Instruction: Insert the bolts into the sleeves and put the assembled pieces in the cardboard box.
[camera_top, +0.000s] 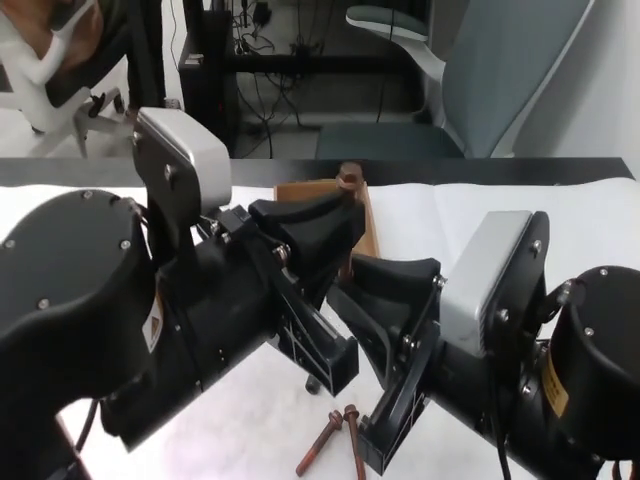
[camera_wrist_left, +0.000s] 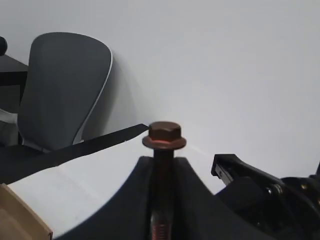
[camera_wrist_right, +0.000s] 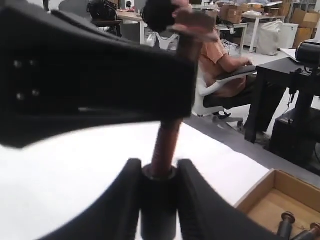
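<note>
Seating the bolt (camera_wrist_left: 163, 150) in the sleeve (camera_wrist_right: 159, 200) looks like the step in hand. The bolt stands upright, long axis close to vertical, with the hex head above the left pincer (camera_wrist_left: 163, 162) and the threaded shank running down out of it. That pincer is clamped on the shank just under the head. Directly beneath it, the right pincer (camera_wrist_right: 159, 167) is closed on the dark sleeve, whose open mouth faces up. The shank's lower end meets that mouth — whether it has gone in, and how far, I cannot tell.

My judgement is that the next move calls for a straight push down along the bolt's own axis, with the sleeve held steady; any tilt would likely jam the threads at the rim.

Farther out from the right pincer lies the cardboard box (camera_wrist_right: 255, 189), with a couple of assembled pieces (camera_wrist_right: 286, 220) already in it. Two loose bolts (camera_top: 320, 447) lie on the white tabletop (camera_top: 560, 215) below both pincers — so more pairs remain.
</note>
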